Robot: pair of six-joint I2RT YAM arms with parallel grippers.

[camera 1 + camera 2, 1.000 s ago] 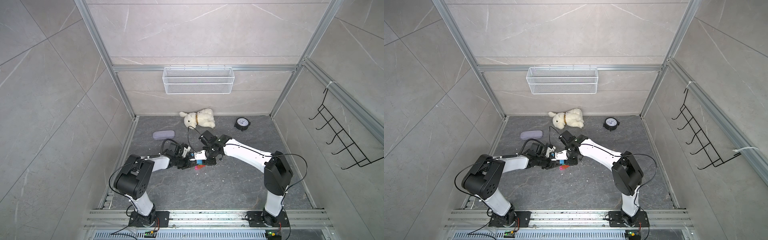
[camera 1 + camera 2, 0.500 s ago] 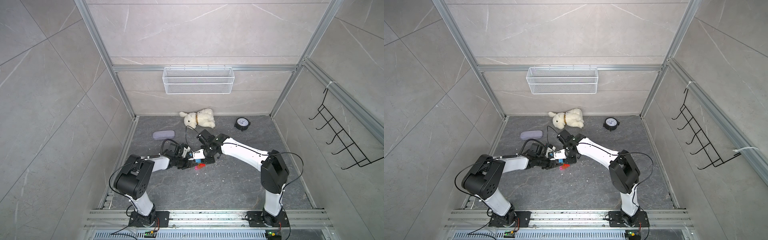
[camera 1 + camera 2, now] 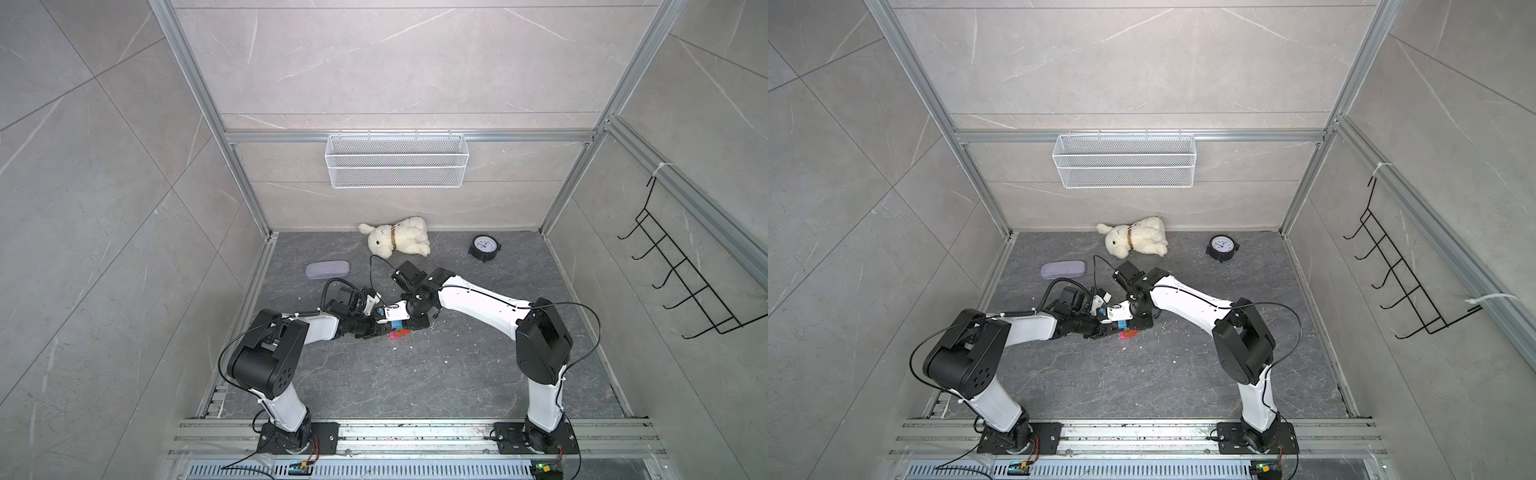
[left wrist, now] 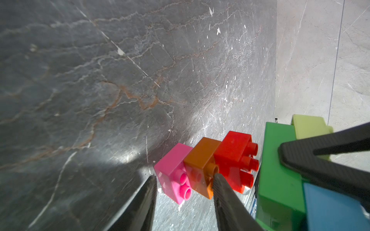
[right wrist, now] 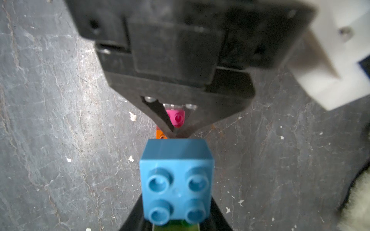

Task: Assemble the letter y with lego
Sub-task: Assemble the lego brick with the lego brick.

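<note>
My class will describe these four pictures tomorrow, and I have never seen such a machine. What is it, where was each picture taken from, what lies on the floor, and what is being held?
It is a robot: a left arm and a right arm, each ending in a pincer. Both top views look down on the whole cell from overhead. The wrist views come from a camera on each arm, looking along its pincer. On the grey floor are a rabbit, a clock and a case. The left pincer is shut on a pink-orange-red stem. The right pincer is shut on a green bar carrying a blue brick and a yellow-green brick. The stem's studded end faces the bar, close to it; whether they touch is unclear.
</note>
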